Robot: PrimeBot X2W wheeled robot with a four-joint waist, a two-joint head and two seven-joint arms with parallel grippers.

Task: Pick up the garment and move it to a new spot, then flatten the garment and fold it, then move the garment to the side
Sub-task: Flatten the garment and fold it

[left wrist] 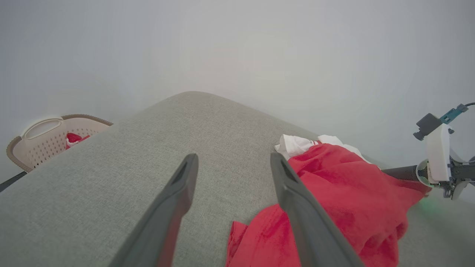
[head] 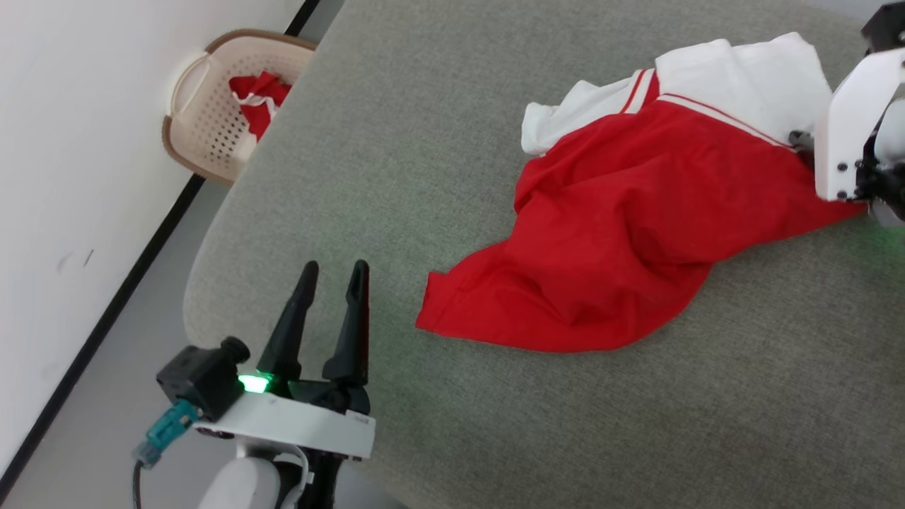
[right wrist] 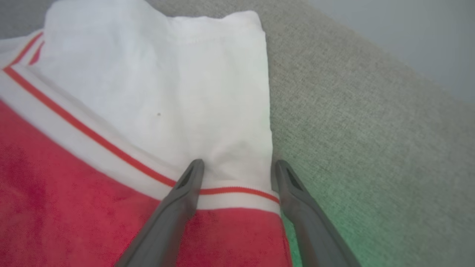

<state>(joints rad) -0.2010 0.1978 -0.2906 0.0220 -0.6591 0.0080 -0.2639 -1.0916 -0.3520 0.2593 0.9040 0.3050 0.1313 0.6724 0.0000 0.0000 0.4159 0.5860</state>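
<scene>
We see our left tool (head: 335, 266) open over the grey desk (head: 424, 141), crumpled red-and-white garment (head: 622, 233) nearby, our right tool (right wrist: 239, 164) open, fingers (right wrist: 178, 207) straddling its white sleeve edge

Bright, even and diffuse in the head view, with just a thin soft shadow under the garment (head: 615, 233) on the grey surface (head: 424, 141). At the left gripper (head: 335, 267) base, a green lamp (head: 253, 383) glowing. Green cast on the surface beside the right gripper (right wrist: 237, 167), plain in the right wrist view. Hazy and low in contrast in the left wrist view: wall (left wrist: 237, 44) milky, surface bowed into a hump by the wide lens. Fingers (left wrist: 297, 207) soft up close. Garment's red part smeared at the right wrist view's lower left.
</scene>
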